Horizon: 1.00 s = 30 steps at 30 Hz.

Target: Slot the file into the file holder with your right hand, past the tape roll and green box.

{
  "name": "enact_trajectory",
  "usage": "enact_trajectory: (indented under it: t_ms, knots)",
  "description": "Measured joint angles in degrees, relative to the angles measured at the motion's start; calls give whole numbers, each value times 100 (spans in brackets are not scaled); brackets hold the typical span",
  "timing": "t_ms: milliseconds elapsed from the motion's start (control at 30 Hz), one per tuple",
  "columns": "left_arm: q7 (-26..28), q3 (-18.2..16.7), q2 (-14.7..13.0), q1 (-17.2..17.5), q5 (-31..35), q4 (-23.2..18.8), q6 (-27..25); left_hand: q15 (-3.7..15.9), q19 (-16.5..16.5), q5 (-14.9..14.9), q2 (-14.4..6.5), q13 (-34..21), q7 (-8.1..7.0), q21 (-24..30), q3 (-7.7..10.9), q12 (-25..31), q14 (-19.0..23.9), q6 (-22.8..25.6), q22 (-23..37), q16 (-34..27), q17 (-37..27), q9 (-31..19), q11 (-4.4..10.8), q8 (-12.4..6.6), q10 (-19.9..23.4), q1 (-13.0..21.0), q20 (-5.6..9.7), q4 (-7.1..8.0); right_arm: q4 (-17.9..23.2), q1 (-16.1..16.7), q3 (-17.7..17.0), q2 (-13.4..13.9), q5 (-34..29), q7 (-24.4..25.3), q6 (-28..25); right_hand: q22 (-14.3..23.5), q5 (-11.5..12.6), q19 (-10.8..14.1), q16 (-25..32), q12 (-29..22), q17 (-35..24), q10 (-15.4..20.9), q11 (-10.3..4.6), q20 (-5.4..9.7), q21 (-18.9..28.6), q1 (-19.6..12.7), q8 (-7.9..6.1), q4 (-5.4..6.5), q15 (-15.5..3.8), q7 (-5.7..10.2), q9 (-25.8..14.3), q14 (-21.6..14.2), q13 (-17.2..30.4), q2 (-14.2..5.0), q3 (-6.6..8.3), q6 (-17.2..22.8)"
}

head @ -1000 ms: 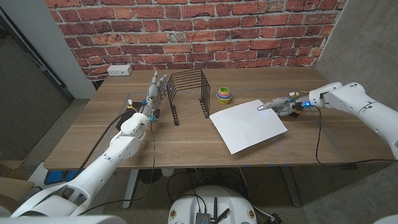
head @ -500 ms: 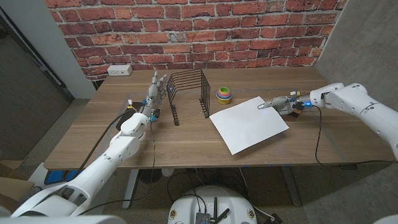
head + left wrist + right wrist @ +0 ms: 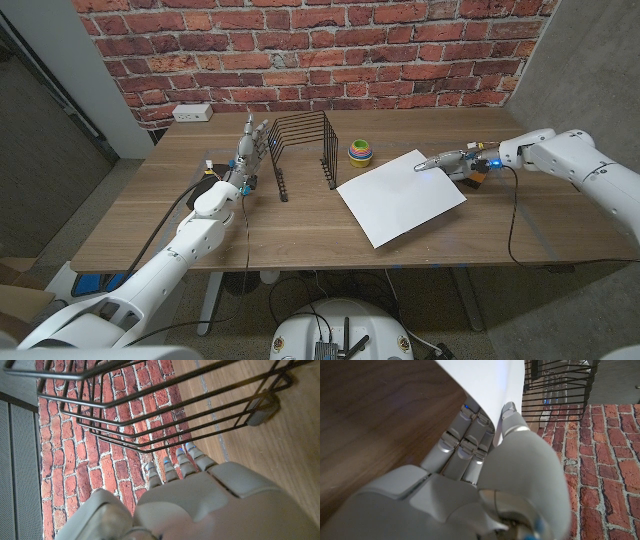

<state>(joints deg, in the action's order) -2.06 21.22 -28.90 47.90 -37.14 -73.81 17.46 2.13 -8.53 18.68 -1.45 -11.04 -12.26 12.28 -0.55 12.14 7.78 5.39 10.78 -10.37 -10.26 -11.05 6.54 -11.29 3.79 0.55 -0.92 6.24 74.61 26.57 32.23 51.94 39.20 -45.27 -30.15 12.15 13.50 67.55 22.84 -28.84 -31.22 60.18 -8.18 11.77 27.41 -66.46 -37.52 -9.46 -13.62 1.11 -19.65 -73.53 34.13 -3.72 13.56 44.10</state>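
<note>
The file (image 3: 400, 197) is a white sheet held with its right side raised off the wooden table (image 3: 150, 220), right of centre. My right hand (image 3: 450, 161) pinches its far right edge; in the right wrist view the thumb lies on top of the file (image 3: 485, 385) and the fingers of the right hand (image 3: 485, 475) are under it. The black wire file holder (image 3: 303, 150) stands left of the file. A small round roll with coloured bands (image 3: 360, 152) sits between holder and file. My left hand (image 3: 250, 145) stands upright beside the holder's left side, fingers straight, holding nothing.
A white power socket block (image 3: 192, 113) lies at the table's back left by the brick wall. In the left wrist view the holder's wires (image 3: 165, 410) pass just beyond my left hand (image 3: 200, 495). The holder (image 3: 560, 385) also appears past the file in the right wrist view.
My right hand has risen slightly and moved a little away from me, lifting the file's held edge with it. The left hand and the holder have not moved.
</note>
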Motion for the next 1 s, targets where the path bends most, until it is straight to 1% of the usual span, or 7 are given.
enact_trajectory:
  t_ms: [500,567,700,767,933,967,1000]
  knots:
    - [-3,0,0,0,0,0,-1,0,0,0,0,0,0,0,0,0,0,0,0,0,0,0,0,0,0,0,0,0,704,313,-317,299,315,369,-147,-1,-88,0,0,-20,-26,0,0,0,44,-44,2,0,31,0,0,-30,3,16,0,0]
    - [-3,0,0,0,0,0,-1,0,0,0,0,0,0,0,0,0,0,0,0,0,0,0,0,0,0,0,0,0,786,366,-360,332,352,417,-147,-1,-88,-1,-9,-20,-26,0,0,0,43,-44,2,6,31,0,0,-30,3,16,35,0]
    - [-4,0,0,0,0,0,-2,0,0,0,0,0,0,0,0,0,0,0,0,0,0,0,0,0,0,0,0,0,940,481,-460,392,402,485,-146,-1,-89,-1,-43,-20,-38,-1,0,0,68,-67,3,5,31,0,19,-30,3,-8,35,0]
    - [-4,0,0,-1,0,0,-2,0,-1,0,0,0,0,0,0,0,0,0,0,0,0,0,0,0,0,0,1,0,976,510,-486,406,517,626,-73,-1,-106,-1,-43,-19,-54,-1,0,0,89,-67,3,5,31,0,26,-30,3,-8,35,0]
    - [-3,0,0,-2,0,1,-3,0,-1,0,0,0,0,0,0,0,0,0,0,0,0,0,0,0,0,0,1,0,1145,650,-605,467,579,692,18,-1,-133,-1,-43,-15,-54,-1,0,0,88,-91,3,5,31,0,26,-30,3,-28,35,0]
    - [-4,0,0,-2,0,1,-3,0,-1,0,0,0,0,0,0,0,0,0,0,0,0,0,0,0,0,0,1,0,1170,668,-624,475,579,692,18,-1,-133,-1,-43,-15,-54,-1,0,0,88,-122,3,5,31,0,26,-30,3,2,35,0]
    - [-4,0,0,-3,0,1,-3,0,-1,0,0,0,0,0,0,0,0,0,0,0,0,0,0,0,0,0,1,0,1193,689,-643,483,624,738,120,-1,-133,-1,-43,-14,-54,-1,0,0,88,-120,3,5,31,0,26,-30,3,1,35,0]
